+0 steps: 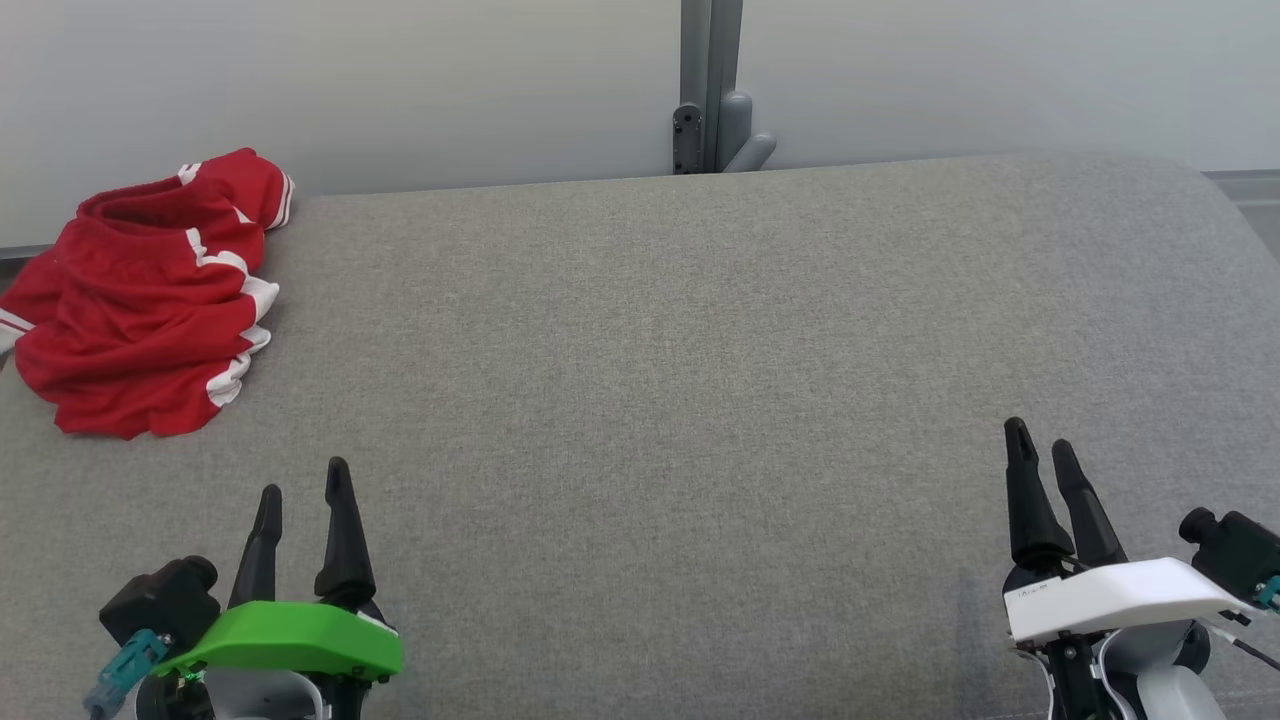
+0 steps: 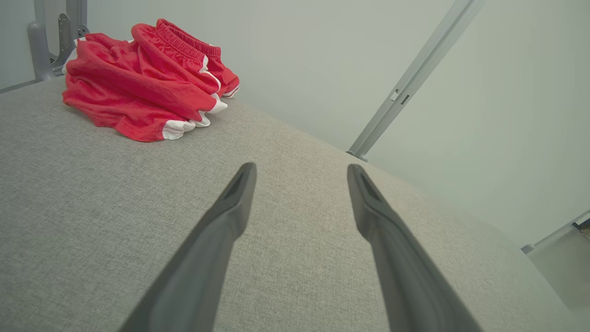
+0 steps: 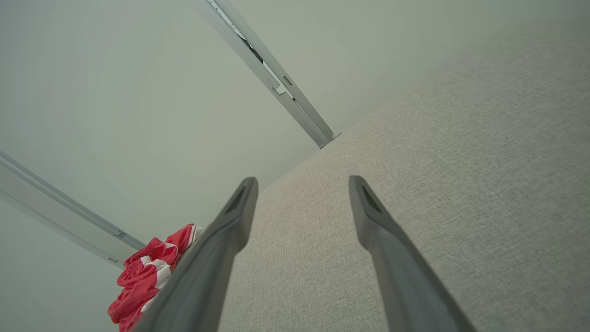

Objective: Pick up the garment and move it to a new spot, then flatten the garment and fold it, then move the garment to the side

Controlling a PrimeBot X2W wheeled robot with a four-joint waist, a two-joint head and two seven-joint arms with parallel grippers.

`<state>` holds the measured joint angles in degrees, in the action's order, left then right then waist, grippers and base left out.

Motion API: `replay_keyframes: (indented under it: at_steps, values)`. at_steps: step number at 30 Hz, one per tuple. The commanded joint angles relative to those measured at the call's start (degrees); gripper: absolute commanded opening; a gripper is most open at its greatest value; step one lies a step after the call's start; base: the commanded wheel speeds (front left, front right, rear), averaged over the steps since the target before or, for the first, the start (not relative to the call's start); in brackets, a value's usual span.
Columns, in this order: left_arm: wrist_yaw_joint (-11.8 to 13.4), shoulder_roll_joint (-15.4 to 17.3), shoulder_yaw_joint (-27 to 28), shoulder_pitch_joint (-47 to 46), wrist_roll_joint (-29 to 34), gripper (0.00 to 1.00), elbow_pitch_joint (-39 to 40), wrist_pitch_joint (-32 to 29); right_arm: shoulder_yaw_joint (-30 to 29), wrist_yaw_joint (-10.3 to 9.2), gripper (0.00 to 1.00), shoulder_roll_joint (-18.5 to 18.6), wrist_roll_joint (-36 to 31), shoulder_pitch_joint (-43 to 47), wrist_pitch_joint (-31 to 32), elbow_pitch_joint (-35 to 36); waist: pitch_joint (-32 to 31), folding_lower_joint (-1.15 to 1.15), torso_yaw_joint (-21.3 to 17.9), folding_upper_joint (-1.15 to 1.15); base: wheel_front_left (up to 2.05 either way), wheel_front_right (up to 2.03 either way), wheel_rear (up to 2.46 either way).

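The garment (image 1: 145, 295) is a pair of red shorts with white side stripes, lying crumpled at the far left corner of the grey fabric table (image 1: 680, 380). In the left wrist view the garment (image 2: 143, 83) sits bunched ahead and to the left of my fingers, elastic waistband on top. The right wrist view catches the garment (image 3: 147, 276) far off at the lower left. My left gripper (image 1: 305, 480) is open near the front left edge, well short of the shorts, with nothing between its fingers. Open and empty too, my right gripper (image 1: 1040, 440) hovers at the front right.
A grey metal post with a bracket (image 1: 712, 90) stands behind the table's far edge against the pale wall. The table's right end (image 1: 1210, 210) curves away. Slanted frame rails (image 3: 267, 74) cross the wall.
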<state>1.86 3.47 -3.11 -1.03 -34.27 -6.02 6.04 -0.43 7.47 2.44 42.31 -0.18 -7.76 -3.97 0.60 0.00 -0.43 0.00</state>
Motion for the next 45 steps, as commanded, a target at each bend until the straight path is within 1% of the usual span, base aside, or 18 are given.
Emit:
replay_keyframes:
  at_steps: [1,9,21,28,45]
  values:
    - [0.42,0.66,-0.3,0.0,2.06,1.0,0.67,0.54,0.16,0.02,1.0,0.36,-1.46,0.12,-0.54,0.99,0.0,0.0,-0.01,0.0,0.0,0.0,0.0]
    - [1.67,1.25,-1.58,0.3,6.92,1.0,0.7,1.92,0.63,0.02,1.0,0.4,-6.44,0.3,-1.65,1.22,0.0,0.0,-0.07,0.0,0.0,0.0,0.0]
    - [2.83,1.87,-2.64,1.25,13.36,1.0,1.03,3.84,1.12,0.02,1.0,0.45,-13.32,0.58,-3.19,0.91,-0.02,0.0,-0.12,0.0,0.0,0.0,0.0]
    - [2.63,1.97,-2.52,1.74,16.38,1.0,0.33,4.85,1.34,0.02,1.0,0.47,-17.05,0.67,-4.03,0.92,0.01,0.0,-0.21,0.0,0.0,0.0,0.0]
    - [1.21,1.31,-1.86,2.58,23.56,1.0,-1.06,7.1,1.84,0.03,1.0,0.52,-24.9,1.02,-5.8,1.29,0.22,0.0,-0.34,0.0,0.0,0.0,0.0]
